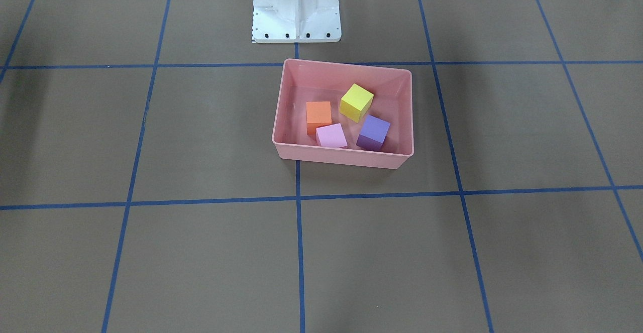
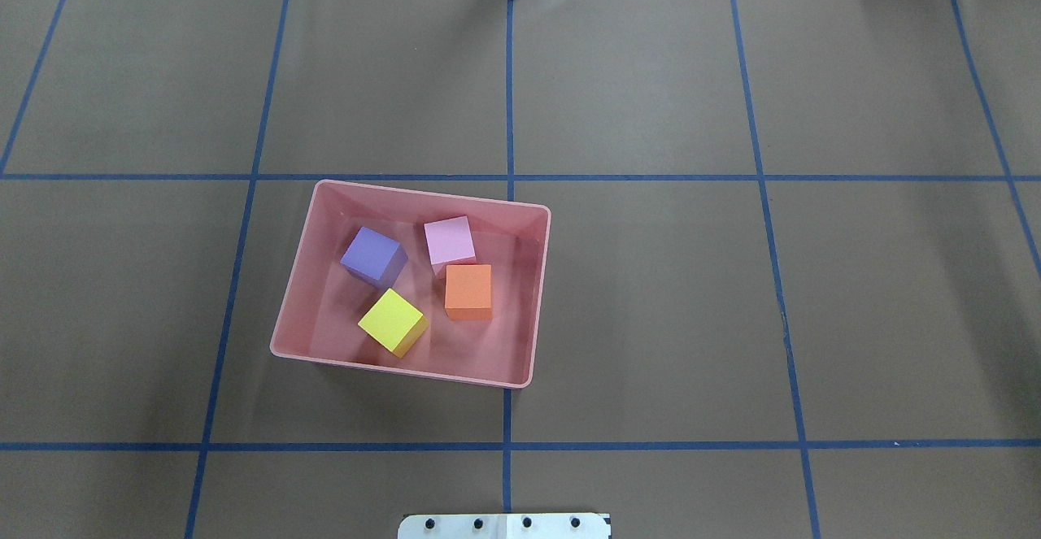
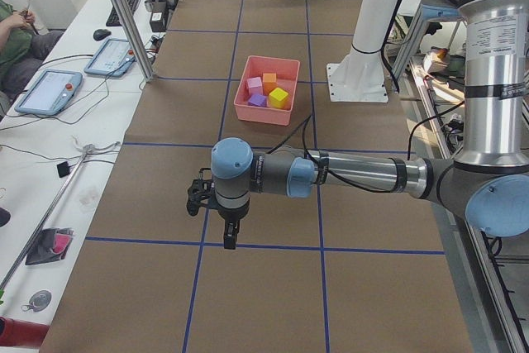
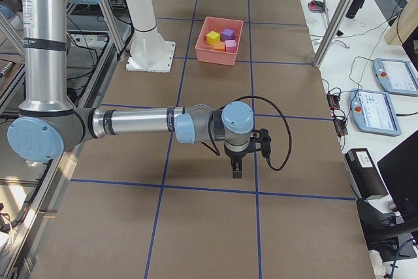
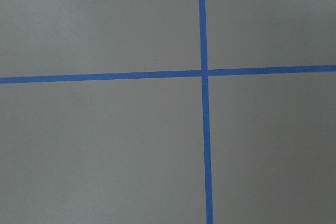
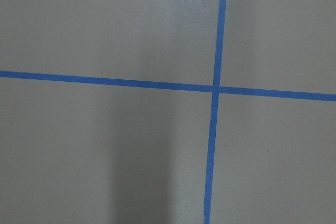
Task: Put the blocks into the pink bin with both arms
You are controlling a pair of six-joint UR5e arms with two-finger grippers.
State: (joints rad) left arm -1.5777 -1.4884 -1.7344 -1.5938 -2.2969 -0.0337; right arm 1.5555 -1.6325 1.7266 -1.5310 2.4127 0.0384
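Observation:
The pink bin stands near the table's middle, also in the overhead view. All four blocks lie inside it: yellow, orange, light pink and purple. Neither arm shows in the overhead or front view. My left gripper hangs over bare table far from the bin, seen only in the exterior left view. My right gripper does the same at the other end, seen only in the exterior right view. I cannot tell whether either is open or shut. Both wrist views show only brown table and blue tape lines.
The white pedestal base stands just behind the bin. Blue tape lines grid the brown table. A side bench with tablets and cables runs along the table's far edge, with metal posts at that edge.

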